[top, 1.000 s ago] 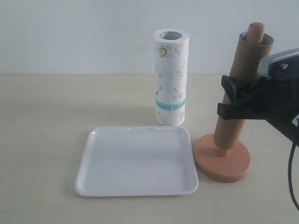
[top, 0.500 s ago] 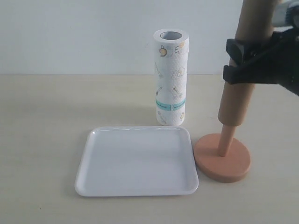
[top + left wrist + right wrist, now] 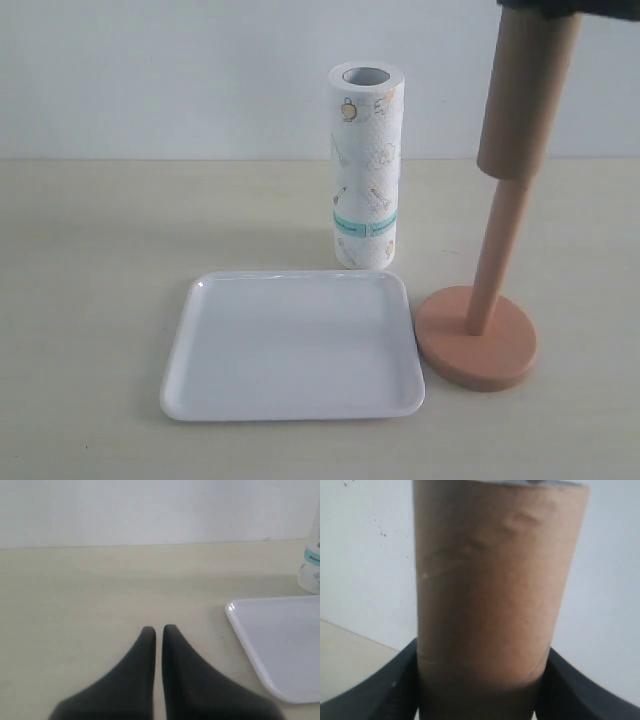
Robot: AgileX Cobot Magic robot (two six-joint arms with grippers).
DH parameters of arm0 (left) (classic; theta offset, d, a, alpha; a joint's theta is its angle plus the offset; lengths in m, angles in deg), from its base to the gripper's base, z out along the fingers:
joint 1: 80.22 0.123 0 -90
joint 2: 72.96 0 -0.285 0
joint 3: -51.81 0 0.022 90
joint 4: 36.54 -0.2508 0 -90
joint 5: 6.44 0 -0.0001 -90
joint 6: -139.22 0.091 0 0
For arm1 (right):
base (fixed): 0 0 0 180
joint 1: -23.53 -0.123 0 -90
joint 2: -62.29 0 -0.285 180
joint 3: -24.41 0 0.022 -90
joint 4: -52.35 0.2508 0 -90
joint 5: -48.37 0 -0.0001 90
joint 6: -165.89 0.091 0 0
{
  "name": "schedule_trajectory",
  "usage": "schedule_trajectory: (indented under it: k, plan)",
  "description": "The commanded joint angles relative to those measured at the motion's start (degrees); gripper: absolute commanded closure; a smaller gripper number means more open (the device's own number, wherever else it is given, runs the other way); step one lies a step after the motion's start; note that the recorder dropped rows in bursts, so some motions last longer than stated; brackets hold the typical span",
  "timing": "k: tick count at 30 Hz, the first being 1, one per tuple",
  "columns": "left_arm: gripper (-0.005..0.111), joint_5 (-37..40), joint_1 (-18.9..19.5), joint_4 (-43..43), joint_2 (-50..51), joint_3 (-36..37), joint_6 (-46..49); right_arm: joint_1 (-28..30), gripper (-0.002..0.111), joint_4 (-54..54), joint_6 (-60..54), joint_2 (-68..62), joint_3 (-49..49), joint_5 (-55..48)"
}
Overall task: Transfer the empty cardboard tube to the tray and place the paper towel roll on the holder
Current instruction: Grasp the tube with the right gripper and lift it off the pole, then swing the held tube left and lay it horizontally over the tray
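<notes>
The empty cardboard tube (image 3: 525, 95) hangs upright high on the right, its lower end still around the top of the holder's dowel (image 3: 497, 255). My right gripper (image 3: 479, 680) is shut on the tube (image 3: 495, 585), one dark finger on each side; in the exterior view only its lower edge (image 3: 545, 8) shows at the top. The holder's round base (image 3: 476, 340) rests on the table right of the white tray (image 3: 195, 385). The paper towel roll (image 3: 366, 165) stands upright behind the tray. My left gripper (image 3: 158, 630) is shut on nothing, well above the table and out of the exterior view.
A pale wall runs close behind the table. The bottom of the paper towel roll (image 3: 311, 570) shows at the edge of the left wrist view. Bare tabletop lies to the left of the tray.
The right gripper has risen with the cardboard tube, sliding it up the dowel until most of the post is bare. The gripper has almost left the exterior view.
</notes>
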Motion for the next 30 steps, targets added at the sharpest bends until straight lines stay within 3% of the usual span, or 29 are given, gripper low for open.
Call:
schedule_trajectory:
  k: [1, 13, 20, 25, 30]
  plan:
    - [0.103, -0.64, -0.53, 0.08, -0.10, 0.17, 0.24, 0.07, 0.108, -0.07, -0.69, 2.01, -6.72, -5.71]
    - [0.103, -0.64, -0.53, 0.08, -0.10, 0.17, 0.24, 0.07, 0.108, -2.20, -3.17, 2.64, -23.90, -20.36]
    - [0.103, -0.64, -0.53, 0.08, -0.10, 0.17, 0.24, -0.04, 0.108, -1.36, -4.00, 2.64, -24.98, -21.91]
    - [0.103, -0.64, -0.53, 0.08, -0.10, 0.17, 0.24, -0.04, 0.108, 6.09, -5.92, 2.64, -24.98, -20.58]
    - [0.103, -0.64, -0.53, 0.08, -0.10, 0.17, 0.24, -0.04, 0.108, 20.52, -17.23, 2.01, -24.98, -20.02]
